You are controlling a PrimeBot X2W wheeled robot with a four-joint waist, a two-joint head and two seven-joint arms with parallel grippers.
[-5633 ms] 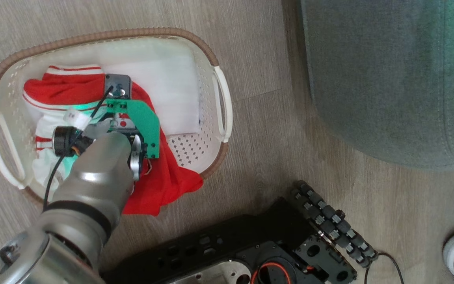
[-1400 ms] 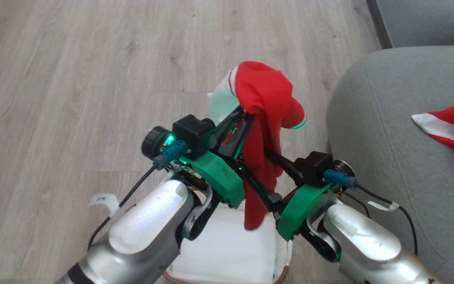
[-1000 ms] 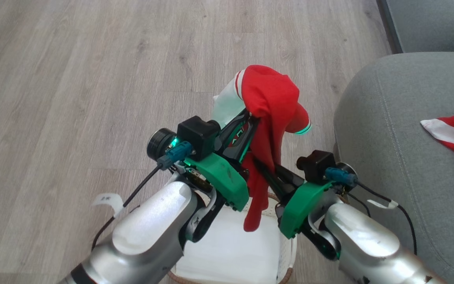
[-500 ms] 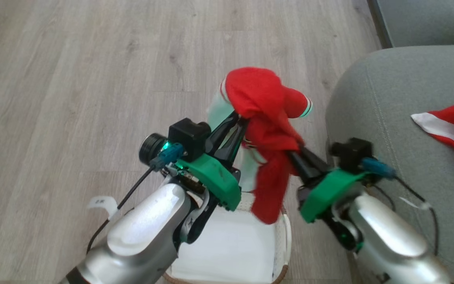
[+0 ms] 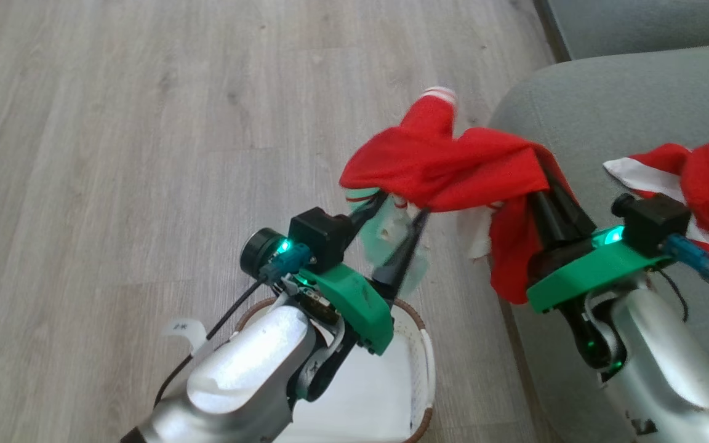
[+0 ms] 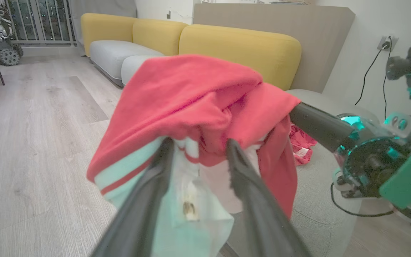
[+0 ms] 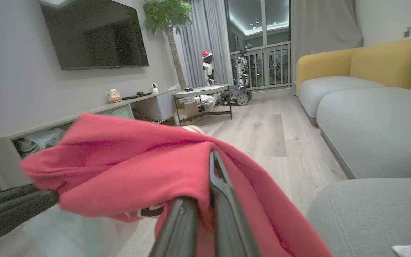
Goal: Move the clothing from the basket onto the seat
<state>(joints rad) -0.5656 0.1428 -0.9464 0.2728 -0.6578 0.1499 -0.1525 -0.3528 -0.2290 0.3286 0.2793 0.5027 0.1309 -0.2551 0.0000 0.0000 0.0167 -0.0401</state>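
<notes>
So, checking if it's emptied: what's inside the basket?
A flat white liner sheet shows in the basket, with nothing on its visible part. The left forearm covers its left part, which cannot be checked.

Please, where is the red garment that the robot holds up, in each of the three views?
Head view: the held garment hangs at centre-right, just left of the seat.
Left wrist view: it is in the centre, draped over that arm's dark fingers.
Right wrist view: it spreads from lower left to centre, over that arm's dark fingers.
Shared landmark: the grey-green seat, at the right in the head view and lower right in both wrist views.
</notes>
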